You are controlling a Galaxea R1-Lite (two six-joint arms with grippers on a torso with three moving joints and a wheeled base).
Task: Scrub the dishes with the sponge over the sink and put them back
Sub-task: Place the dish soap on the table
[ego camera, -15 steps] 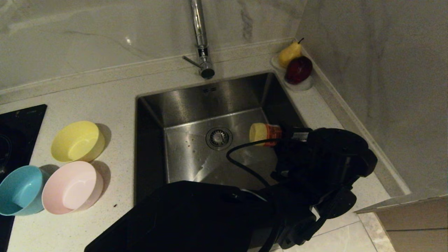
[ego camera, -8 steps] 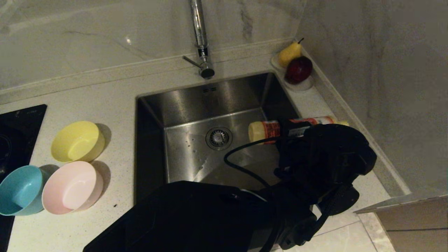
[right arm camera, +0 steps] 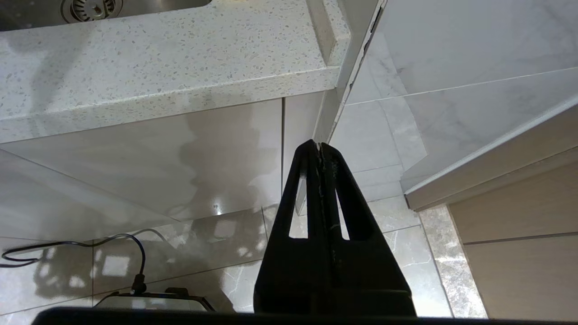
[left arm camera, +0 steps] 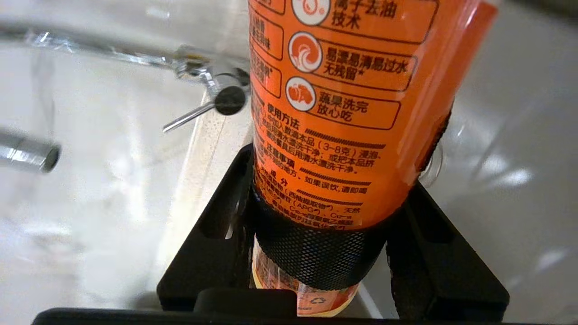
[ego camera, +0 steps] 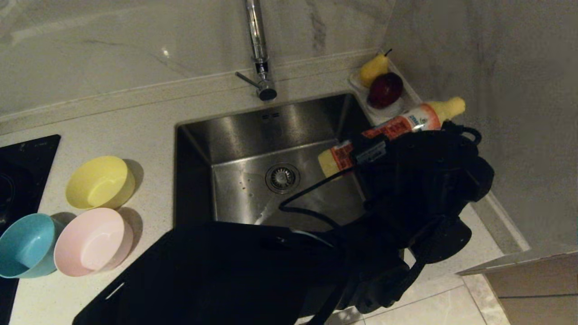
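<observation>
My left gripper (ego camera: 369, 151) is shut on an orange-labelled detergent bottle (ego camera: 397, 126) above the right side of the sink (ego camera: 280, 131). The bottle is tilted, its yellow cap toward the back right corner and its base over the basin. In the left wrist view the black fingers (left arm camera: 226, 212) clamp the bottle (left arm camera: 343, 113) on both sides of its lower body. The yellow bowl (ego camera: 100, 182), pink bowl (ego camera: 92, 241) and light blue bowl (ego camera: 27, 243) stand empty on the counter to the left of the sink. The sponge is out of view. My right gripper (right arm camera: 319, 146) hangs shut in front of the counter edge.
The chrome tap (ego camera: 258, 49) stands behind the sink, and the drain strainer (ego camera: 282, 178) is at the basin's centre. A white dish (ego camera: 393, 109) with a pear and a red apple sits in the back right corner by the wall. A black hob (ego camera: 22, 162) lies at far left.
The left wrist has rolled and lifted a little. The bottle has swung from lying nearly level to tilted, its cap end rising toward the back right corner.
</observation>
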